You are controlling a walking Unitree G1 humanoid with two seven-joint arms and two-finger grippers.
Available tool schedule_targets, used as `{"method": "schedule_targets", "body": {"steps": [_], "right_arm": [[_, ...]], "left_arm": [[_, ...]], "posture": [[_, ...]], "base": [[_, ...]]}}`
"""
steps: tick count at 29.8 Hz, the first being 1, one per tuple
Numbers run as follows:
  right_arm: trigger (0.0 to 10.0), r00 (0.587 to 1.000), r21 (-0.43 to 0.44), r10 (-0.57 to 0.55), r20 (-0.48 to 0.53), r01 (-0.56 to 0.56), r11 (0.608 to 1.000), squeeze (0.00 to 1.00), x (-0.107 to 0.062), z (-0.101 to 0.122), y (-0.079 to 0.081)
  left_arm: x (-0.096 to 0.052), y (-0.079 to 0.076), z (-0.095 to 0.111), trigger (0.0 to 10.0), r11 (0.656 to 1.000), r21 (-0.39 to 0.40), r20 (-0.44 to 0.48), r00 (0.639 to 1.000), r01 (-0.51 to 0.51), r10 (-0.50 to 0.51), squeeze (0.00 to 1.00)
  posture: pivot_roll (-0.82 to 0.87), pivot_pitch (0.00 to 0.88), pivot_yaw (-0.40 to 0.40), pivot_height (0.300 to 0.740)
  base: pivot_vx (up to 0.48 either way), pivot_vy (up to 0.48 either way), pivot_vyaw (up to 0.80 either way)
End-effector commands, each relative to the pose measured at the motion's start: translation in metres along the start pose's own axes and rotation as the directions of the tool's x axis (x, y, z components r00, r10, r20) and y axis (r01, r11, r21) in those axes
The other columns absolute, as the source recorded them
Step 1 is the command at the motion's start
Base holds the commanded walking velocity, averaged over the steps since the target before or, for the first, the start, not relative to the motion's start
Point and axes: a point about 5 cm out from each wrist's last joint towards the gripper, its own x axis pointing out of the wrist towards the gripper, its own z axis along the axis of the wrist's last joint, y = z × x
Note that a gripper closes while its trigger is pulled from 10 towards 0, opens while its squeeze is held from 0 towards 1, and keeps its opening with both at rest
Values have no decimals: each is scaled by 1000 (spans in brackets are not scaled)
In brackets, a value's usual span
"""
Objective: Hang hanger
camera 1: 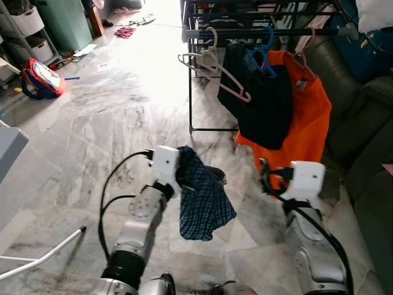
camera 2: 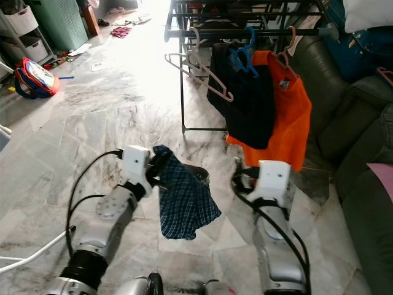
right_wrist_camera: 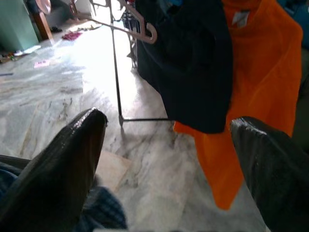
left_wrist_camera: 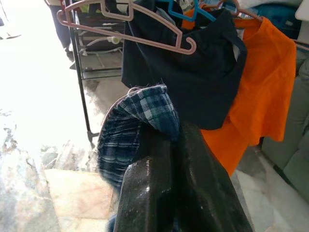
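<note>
The left gripper [camera 1: 184, 175], raised forward at the end of a bent silver arm, is clamped tight on the top of a blue plaid garment [camera 1: 206, 203], which hangs straight down from the fingers [left_wrist_camera: 164, 193], long axis vertical, short of the black clothes rack [camera 1: 245, 24]; the right gripper [camera 1: 269, 178], held level beside it, has its fingers spread wide with nothing between them; one empty pink hanger hangs on the rack's rail, hook up, beside a black garment [camera 1: 264, 101] and an orange shirt [camera 1: 307, 123].
</note>
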Motion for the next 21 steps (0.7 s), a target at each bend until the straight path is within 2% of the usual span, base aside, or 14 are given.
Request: {"method": "schedule_targets", "body": {"steps": [1, 21], "right_arm": [[10000, 1000, 3, -1, -3, 1, 1000, 0, 1, 0, 0], [10000, 1000, -19, 7, -12, -7, 1000, 0, -5, -7, 5]], "left_arm": [[0, -1, -1, 10000, 1000, -2, -3, 1000, 1, -1, 0], [-3, -1, -6, 10000, 999, 21, -27, 999, 25, -25, 0]], "posture": [[-126, 163, 22, 740], [-120, 151, 34, 740]], "base": [[0, 259, 0], [0, 299, 0]]}}
